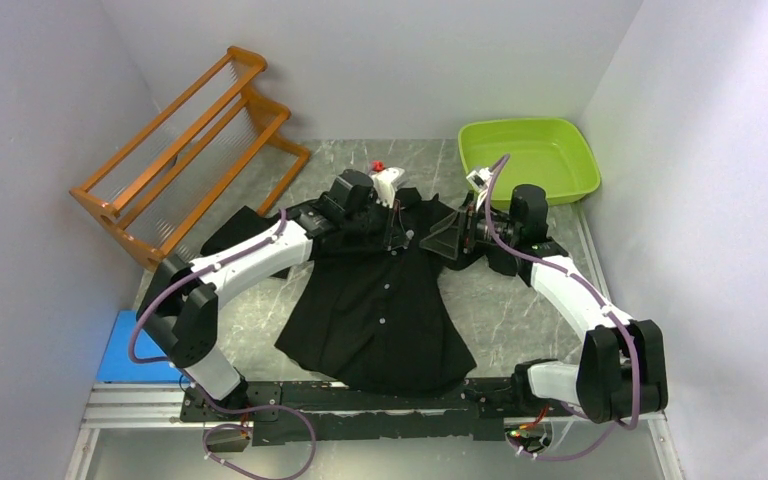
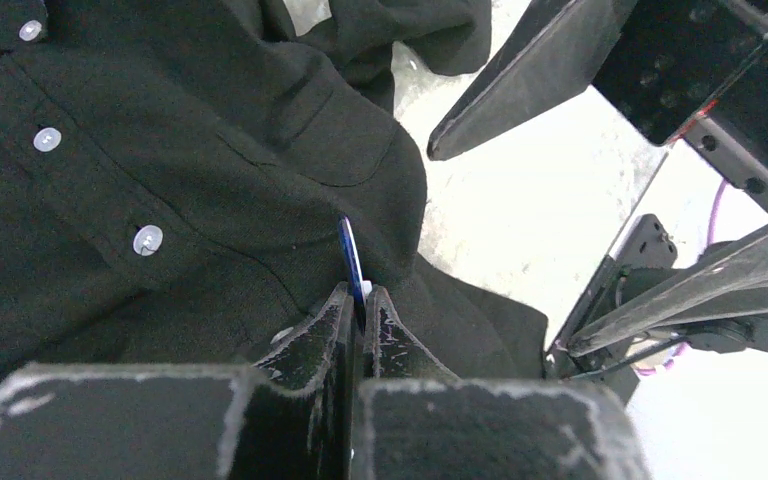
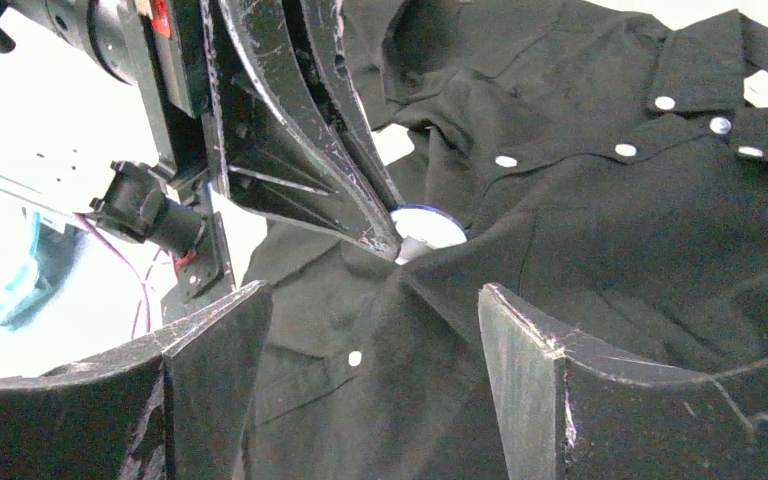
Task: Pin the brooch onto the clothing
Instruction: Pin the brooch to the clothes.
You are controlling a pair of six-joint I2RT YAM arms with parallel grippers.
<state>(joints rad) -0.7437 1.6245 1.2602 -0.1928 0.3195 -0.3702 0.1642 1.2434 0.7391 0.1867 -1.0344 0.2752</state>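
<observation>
The clothing, a black button-up shirt (image 1: 385, 310), lies spread on the table with its collar at the far side. My left gripper (image 2: 360, 298) is shut on the brooch (image 2: 352, 258), a thin round disc with a blue rim, seen edge-on against the shirt's chest (image 2: 210, 200). From the right wrist the brooch (image 3: 428, 228) shows as a pale disc at the left fingertips (image 3: 385, 232), pressed into a fold of the shirt (image 3: 580, 240). My right gripper (image 3: 375, 315) stands open just short of it, over the cloth, with nothing between its fingers. In the top view the left gripper (image 1: 398, 228) and the right gripper (image 1: 442, 238) face each other over the shirt's upper chest.
An orange wooden rack (image 1: 190, 150) stands at the back left. A green basin (image 1: 530, 155) sits at the back right. A small red item (image 1: 378, 165) lies behind the collar. A blue block (image 1: 125, 345) sits by the left arm's base. Walls close in on both sides.
</observation>
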